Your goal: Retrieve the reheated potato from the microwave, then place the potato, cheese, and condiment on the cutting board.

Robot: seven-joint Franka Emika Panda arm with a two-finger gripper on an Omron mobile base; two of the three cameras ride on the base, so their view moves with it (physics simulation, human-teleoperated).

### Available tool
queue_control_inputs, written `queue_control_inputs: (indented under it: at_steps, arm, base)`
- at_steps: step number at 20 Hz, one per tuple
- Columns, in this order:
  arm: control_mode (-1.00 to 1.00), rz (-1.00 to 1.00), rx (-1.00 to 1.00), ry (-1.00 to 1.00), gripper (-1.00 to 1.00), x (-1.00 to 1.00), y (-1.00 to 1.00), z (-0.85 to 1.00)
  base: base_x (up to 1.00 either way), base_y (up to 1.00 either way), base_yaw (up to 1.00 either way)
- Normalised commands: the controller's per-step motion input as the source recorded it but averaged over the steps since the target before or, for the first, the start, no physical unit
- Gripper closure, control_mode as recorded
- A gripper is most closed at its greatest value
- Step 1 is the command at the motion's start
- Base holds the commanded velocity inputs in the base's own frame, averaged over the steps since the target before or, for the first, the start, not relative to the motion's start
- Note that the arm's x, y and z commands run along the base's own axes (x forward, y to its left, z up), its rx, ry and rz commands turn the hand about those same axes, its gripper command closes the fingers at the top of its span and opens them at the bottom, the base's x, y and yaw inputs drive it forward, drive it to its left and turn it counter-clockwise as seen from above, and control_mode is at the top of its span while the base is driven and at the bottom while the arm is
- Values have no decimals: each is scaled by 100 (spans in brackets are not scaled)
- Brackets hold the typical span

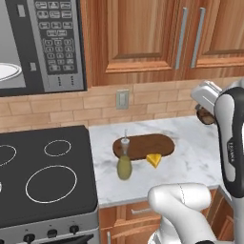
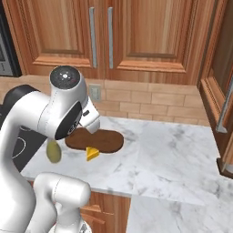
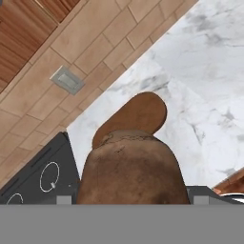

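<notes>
Currently the gripper (image 1: 206,116) is up in the air over the cutting board (image 1: 147,144), jaws set wide and closed on the potato (image 3: 131,169). In the hand view the brown lump sits right between the tips and hides most of what is below. Reads as mid-carry: potato already out of the microwave (image 1: 43,45), which hangs far left over the stove (image 1: 43,176) with its door open and a white plate (image 1: 8,71) inside.

Cheese (image 1: 154,160) sits at the board's near edge, touching or slightly overlapping it; can't tell if it counts as on. Condiment bottle (image 1: 124,162) stands upright on the counter (image 1: 200,157) at the board's near-left end, body off the board. My guess is both still need moving.

View differences: the left base view shows the potato as a small dark bit under the hand, plus microwave and stove. Right base view has the arm blocking the hand and half the bottle, but gives the cheese and board clean. Hand view shows the board's right end lying beyond the potato, so the drop line looks roughly right.
</notes>
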Motion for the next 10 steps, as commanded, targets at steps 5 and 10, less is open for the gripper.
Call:
queue_control_inputs:
  at_steps: [5, 10]
  arm:
    - [100, 0, 0, 0, 100, 0, 0, 0]
    - [100, 0, 0, 0, 100, 0, 0, 0]
  base:
    - [44, 0, 0]
    - [3, 0, 0]
